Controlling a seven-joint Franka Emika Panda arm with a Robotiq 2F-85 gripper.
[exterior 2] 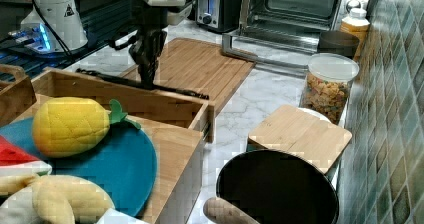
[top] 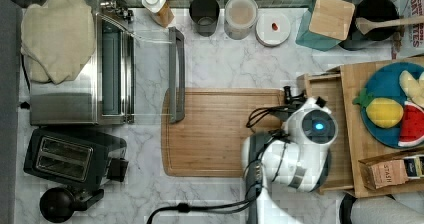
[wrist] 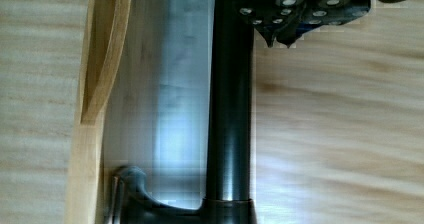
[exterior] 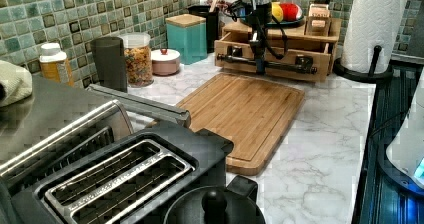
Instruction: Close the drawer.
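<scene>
The drawer (exterior 2: 125,101) stands partly pulled out of the wooden box (exterior 2: 172,149) at the counter's (exterior: 325,129) far end in the left view, its front facing the cutting board (exterior: 247,109). The gripper (exterior: 259,69) hangs straight down at the drawer's dark bar handle (exterior: 280,64), right against it. Its fingers are nearly shut, but I cannot tell whether they grip the bar.

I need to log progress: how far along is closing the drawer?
Done: the gripper has reached the drawer's dark bar handle, hanging right at it.
In hand: the push itself. The drawer is still pulled out from the wooden box, its inside exposed in the right view.
Left: slide it fully in until its front meets the box.
</scene>
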